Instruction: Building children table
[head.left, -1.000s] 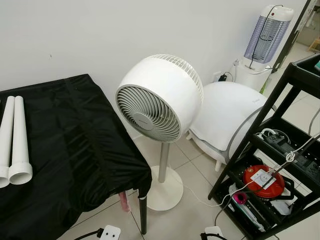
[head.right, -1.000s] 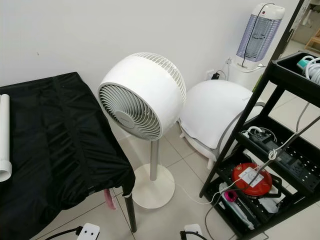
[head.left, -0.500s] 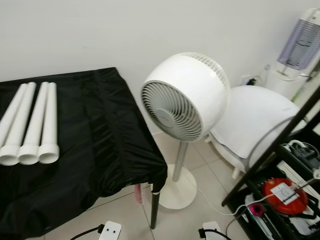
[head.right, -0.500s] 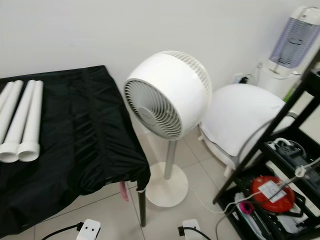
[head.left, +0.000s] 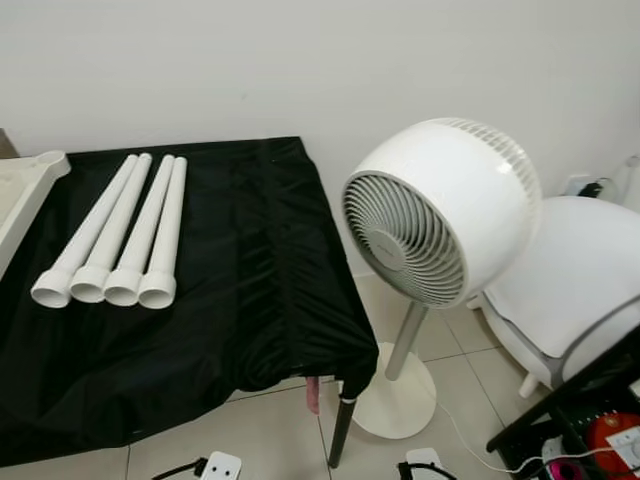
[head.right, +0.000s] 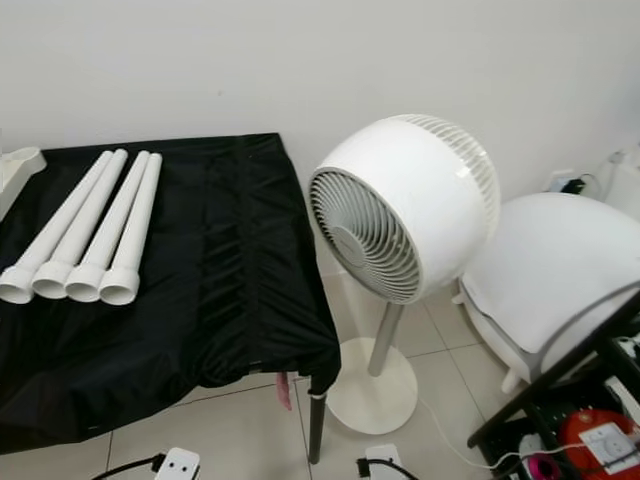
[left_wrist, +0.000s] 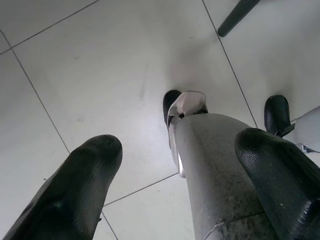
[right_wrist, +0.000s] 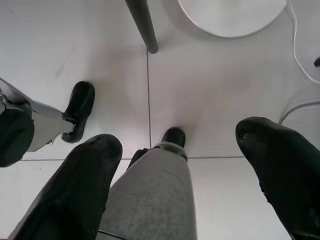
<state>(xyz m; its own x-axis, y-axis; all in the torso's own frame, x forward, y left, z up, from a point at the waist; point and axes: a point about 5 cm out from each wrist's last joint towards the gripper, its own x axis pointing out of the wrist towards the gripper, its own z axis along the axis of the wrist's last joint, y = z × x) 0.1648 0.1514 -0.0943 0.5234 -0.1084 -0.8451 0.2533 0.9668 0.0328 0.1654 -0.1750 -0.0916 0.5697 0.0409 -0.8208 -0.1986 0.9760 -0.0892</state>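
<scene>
Now the view has swung left since a second ago, and that brings the work into sight: at far left a pale tabletop corner (head.left: 22, 190) edges in, then all four white legs (head.left: 118, 232) lie side by side, touching, on the black-draped surface (head.left: 240, 300), where only two showed before. Right of that stands the white fan (head.left: 440, 225), then a white cushioned seat (head.left: 580, 275), well apart from the parts. Both arms hang idle by the robot's legs: left hand (left_wrist: 182, 185) wide open, holding nothing, right hand (right_wrist: 175, 180) the same. By my reading, the robot is turning toward the parts; no assembly has begun.
</scene>
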